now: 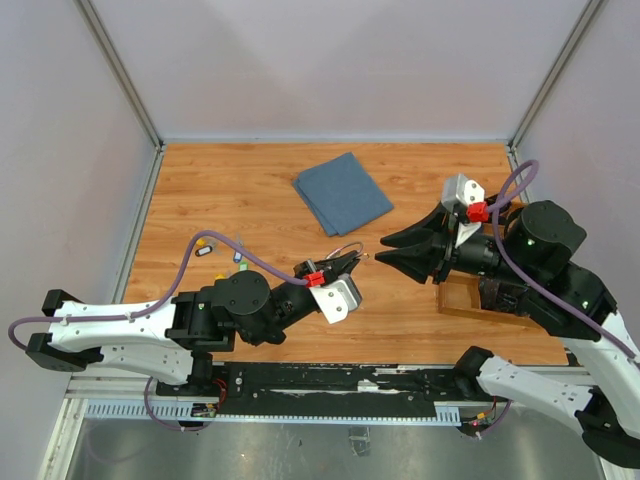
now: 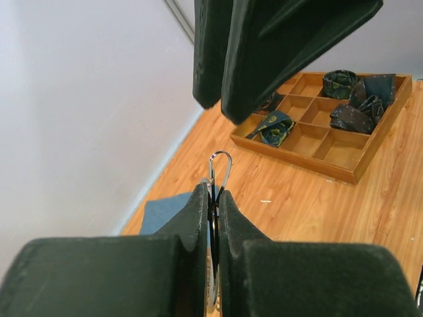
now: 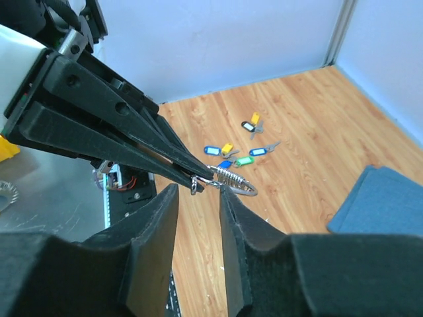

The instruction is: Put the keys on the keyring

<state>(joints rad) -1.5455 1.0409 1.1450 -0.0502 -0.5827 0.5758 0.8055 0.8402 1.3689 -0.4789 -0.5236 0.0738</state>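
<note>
The table [image 1: 250, 180] is big, with walls on three sides. The blue cloth [image 1: 343, 192] lies at the far side. The wooden tray [image 1: 460, 300] sits at the right, under my right arm. My left gripper [image 1: 352, 262] is pinched tight on the keyring [image 3: 238, 183] and holds it up over the middle. The ring points right, at my right gripper [image 1: 381, 249]. Its fingers are a little apart, just beside the ring, not touching. The keys [image 1: 220, 255] lie flat at the left, well apart from the ring, with open wood around them. My left arm is nearer them, but it is busy. I think my right one must reach across.
</note>
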